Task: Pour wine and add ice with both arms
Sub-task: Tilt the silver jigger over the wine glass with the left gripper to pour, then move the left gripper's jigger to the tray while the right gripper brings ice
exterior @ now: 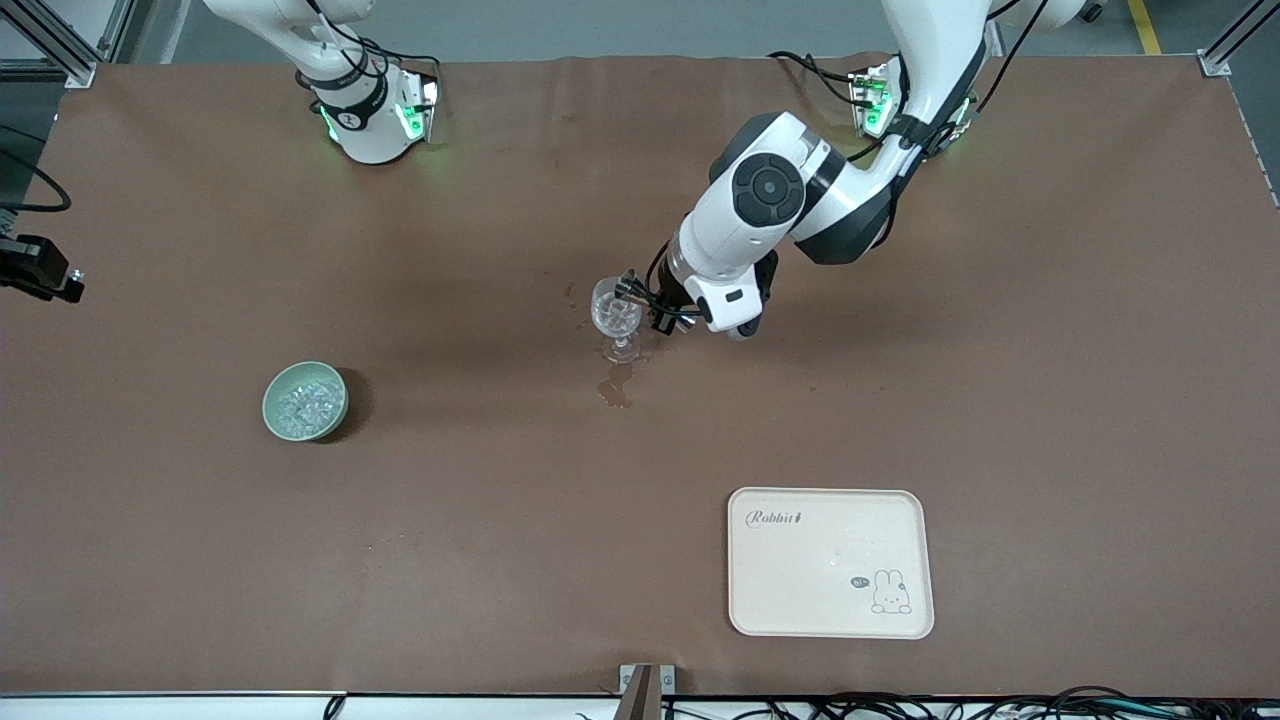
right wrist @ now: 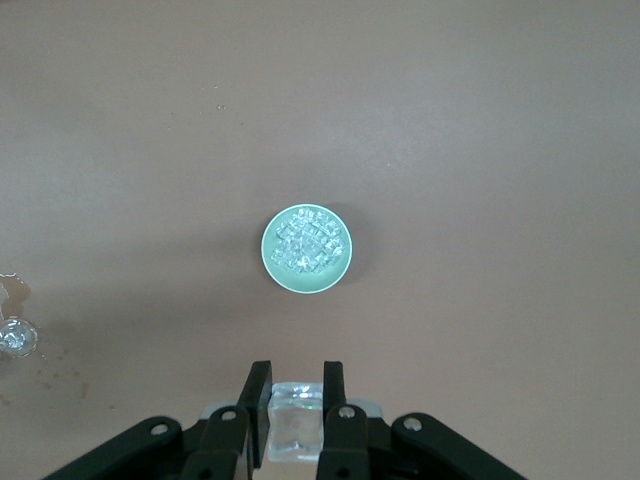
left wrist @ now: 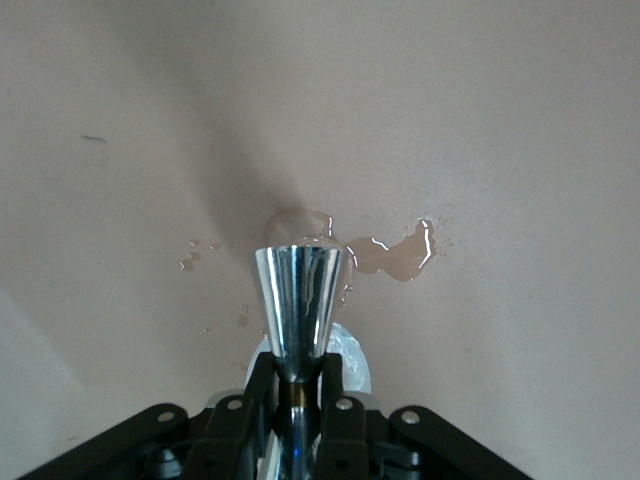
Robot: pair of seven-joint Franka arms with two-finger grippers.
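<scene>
**Ice Held High, Metal Cup Tipped at the Glass**

Toward the right arm's end of the surface (exterior: 150, 560), a pale green bowl (exterior: 305, 401) is sitting with a heap of ice (exterior: 303, 404) in it, well apart from everything else. High over that bowl the right hand (right wrist: 297, 390) is hanging, at the left edge of the front view, its fingers (right wrist: 257, 395) clenching a clear cube of ice (right wrist: 295, 428), probably lifted so it can be carried across to the drink.

Nearer the middle, a stemmed glass (exterior: 617, 312) is standing upright and already holding clear chunks. A small puddle (exterior: 614, 388) is lying just beside its foot, nearer the camera, so some liquid has likely missed the glass.

Beside the glass the left hand (exterior: 655, 305) is gripping the stem of a shiny metal cup (left wrist: 298, 300), fingers closed on it and the cup reaching over the rim, seemingly placed for pouring.

Closer to the camera, toward the left arm's end, a cream tray (exterior: 830, 562) is lying bare.
</scene>
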